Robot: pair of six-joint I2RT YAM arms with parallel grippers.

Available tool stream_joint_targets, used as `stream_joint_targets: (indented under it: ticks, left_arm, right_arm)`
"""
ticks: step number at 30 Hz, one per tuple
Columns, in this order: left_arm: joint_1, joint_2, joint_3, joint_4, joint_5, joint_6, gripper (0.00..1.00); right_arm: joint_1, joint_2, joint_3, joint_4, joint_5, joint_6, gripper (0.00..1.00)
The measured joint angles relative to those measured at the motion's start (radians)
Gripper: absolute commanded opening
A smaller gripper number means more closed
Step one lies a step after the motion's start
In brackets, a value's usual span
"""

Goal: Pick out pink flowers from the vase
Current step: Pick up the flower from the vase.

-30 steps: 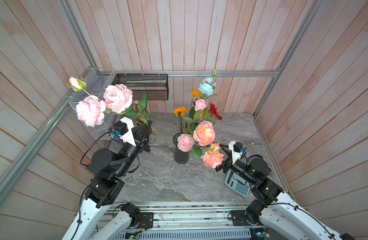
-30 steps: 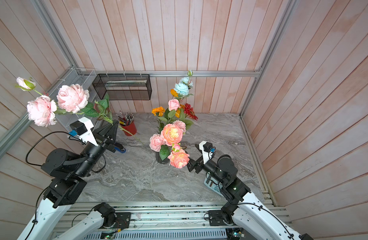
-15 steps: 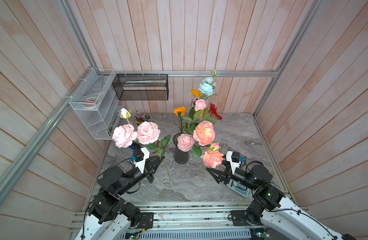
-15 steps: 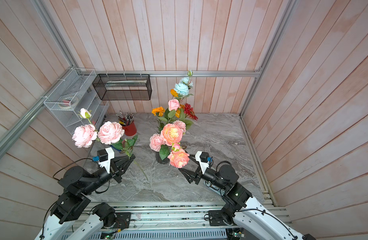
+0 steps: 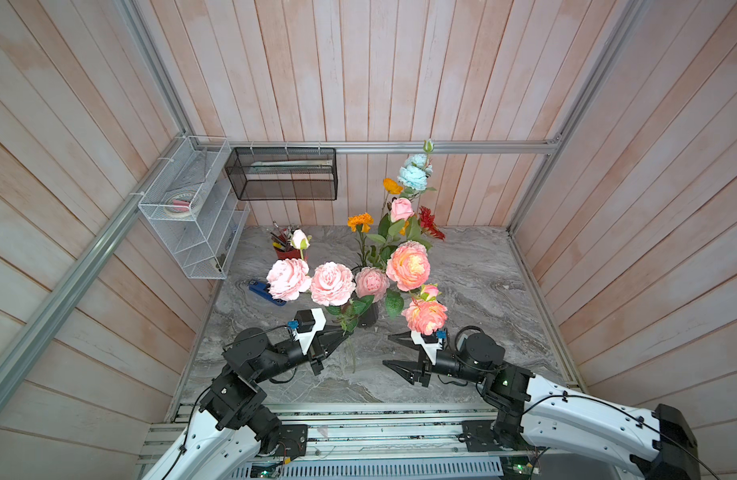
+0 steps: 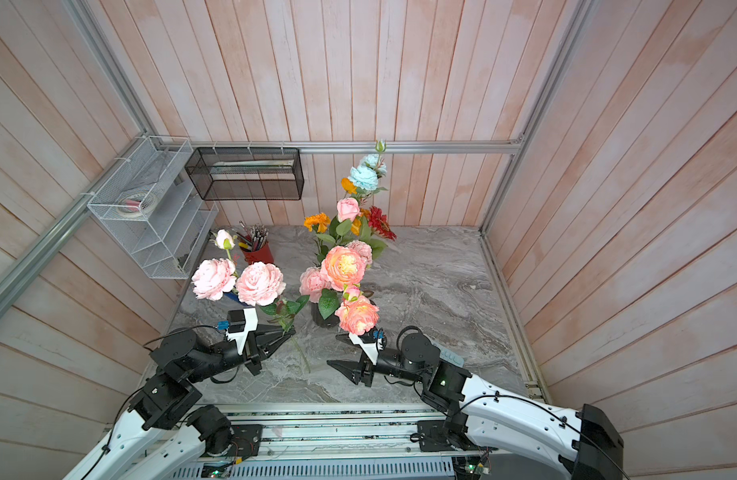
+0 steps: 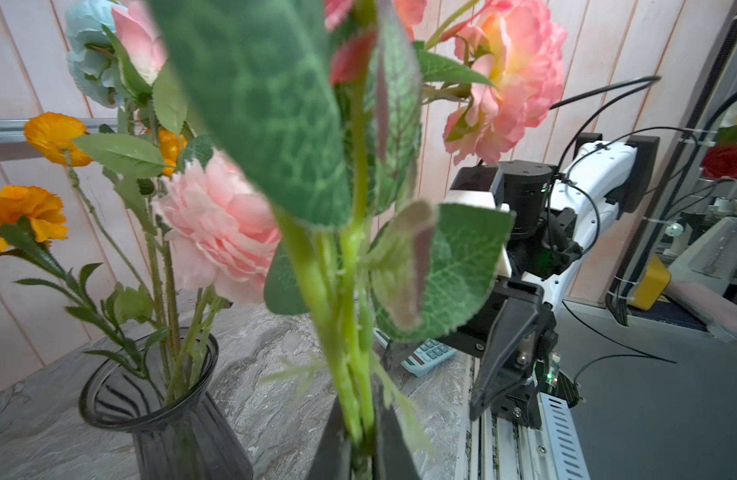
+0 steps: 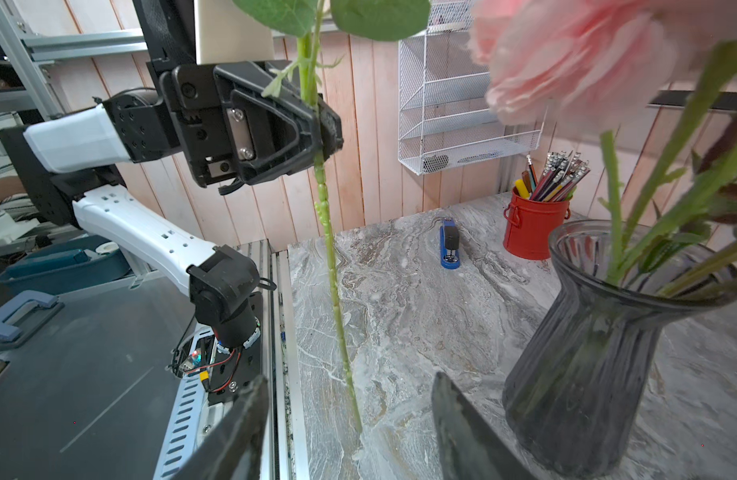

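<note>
**Q:** Which parts are hidden, cut off or unclear?

**A:** In both top views the vase (image 5: 369, 318) (image 6: 318, 319) is largely covered by leaves and blooms. Only its dark lower body is seen, standing on the bench (image 5: 474, 291) just beyond the tips of both tools. The blue stapler (image 5: 263, 291) is half masked by a bloom. In the left wrist view the middle is filled by a blurred leaf, the left tool (image 7: 360, 455) (image 5: 342, 331) is cut off at the frame edge, and the calculator (image 7: 428, 355) is shown only in part.

**Q:** How are the tools set?

**A:** The left tool is clenched on the green stem of the pink spray (image 5: 332, 283), which is held upright outside the vase and just beside it. Whether the stem's lower end touches the bench cannot be told. The right tool (image 5: 393, 351) is released, with its jaws apart. It is placed near that stem but is not closed on it.

**Q:** What is counted?

**A:** On the pink spray, two open pale blooms and one bud (image 5: 299, 240) are counted. In the vase, at least four open pink flowers (image 5: 408, 266), pale and coral, and one small bud are counted. Because the blooms overlap, the total is uncertain. Two light blue blooms (image 5: 413, 176), one red bloom (image 5: 431, 218) and at least two orange marigolds (image 5: 360, 221) are also seen there. One red pencil cup (image 5: 287, 252), one white wire shelf (image 5: 184, 216) and one black mesh basket (image 5: 283, 174) are counted.
</note>
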Motion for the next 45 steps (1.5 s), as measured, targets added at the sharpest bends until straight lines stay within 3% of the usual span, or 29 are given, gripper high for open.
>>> stream_joint_targets:
  ticks: [14,24,28,34,35,38,40,45]
  left_arm:
    - [-0.202,0.117,-0.042,0.135,-0.126,0.029,0.00]
    - [-0.218,0.118,-0.048,0.170,-0.185,0.045,0.00]
    - [-0.221,0.114,-0.048,0.173,-0.184,0.045,0.00]
    - [-0.223,0.108,-0.048,0.173,-0.188,0.044,0.00]
    - [-0.223,0.107,-0.048,0.173,-0.188,0.044,0.02]
    - [-0.224,0.099,-0.048,0.163,-0.189,0.043,0.33]
    - [-0.224,0.087,-0.048,0.145,-0.201,0.049,0.47]
    - [-0.223,0.045,-0.047,0.080,-0.230,0.071,0.61]
  right_arm:
    - [0.045,0.179,0.120,0.129,-0.003,-0.002,0.38]
    - [0.069,0.216,0.128,0.138,-0.006,-0.002,0.24]
    - [0.069,0.215,0.128,0.137,0.014,-0.003,0.01]
    - [0.072,0.208,0.128,0.133,0.020,-0.023,0.00]
    - [0.072,0.206,0.128,0.132,0.021,-0.026,0.00]
    - [0.073,0.197,0.129,0.119,0.025,-0.029,0.00]
    - [0.074,0.188,0.132,0.095,0.034,-0.030,0.00]
    - [0.080,0.166,0.161,0.031,0.065,-0.052,0.00]
